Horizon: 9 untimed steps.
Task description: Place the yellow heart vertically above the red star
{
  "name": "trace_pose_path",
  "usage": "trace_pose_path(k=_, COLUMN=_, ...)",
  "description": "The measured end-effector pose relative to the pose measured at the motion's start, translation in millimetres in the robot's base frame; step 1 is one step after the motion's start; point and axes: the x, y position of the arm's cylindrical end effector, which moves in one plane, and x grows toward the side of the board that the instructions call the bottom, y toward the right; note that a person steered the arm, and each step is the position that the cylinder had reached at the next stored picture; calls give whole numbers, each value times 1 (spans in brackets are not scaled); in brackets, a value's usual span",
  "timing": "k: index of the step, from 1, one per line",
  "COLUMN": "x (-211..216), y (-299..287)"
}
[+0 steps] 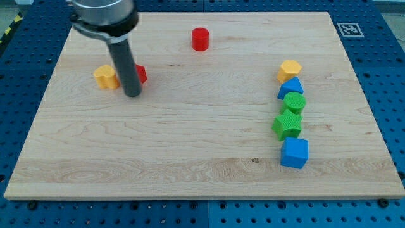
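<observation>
Your yellow heart (105,76) sits near the board's upper left, and the red star (140,74) lies just to its right, partly hidden behind the rod, so only a red sliver shows and you must take its star shape on trust from the task. The two are level with each other, side by side, which is not the arrangement you want: the heart has to end up toward the view's top from the star.

My tip (133,95) rests on the wood just below the gap between them, slightly nearer the star. There are no fingers here to open or close; the rod is a plain pusher and holds nothing. Whether it touches either block you cannot tell, since the rod covers that spot.

From this position I judge that you would need to come round to the heart's left or lower side to drive it up and across.

Farther off, a red cylinder (200,38) stands near the top centre, close enough to the heart's likely path to be worth watching. Well apart at the view's right runs a column: a yellow hexagon (289,69), a blue block (290,87), a green cylinder (295,101), a green star (287,124), and a blue cube (294,152). All rest on the wooden board (190,164).
</observation>
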Motion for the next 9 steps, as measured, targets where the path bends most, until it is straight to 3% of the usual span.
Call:
trace_pose_path(k=2, x=-18, y=17)
trace_pose_path(k=3, x=0, y=9)
trace_pose_path(k=4, x=12, y=-21)
trace_pose_path(k=6, x=-19, y=-99)
trace_pose_path(k=8, x=-27, y=-85)
trace_pose_path(k=9, x=-51, y=-54)
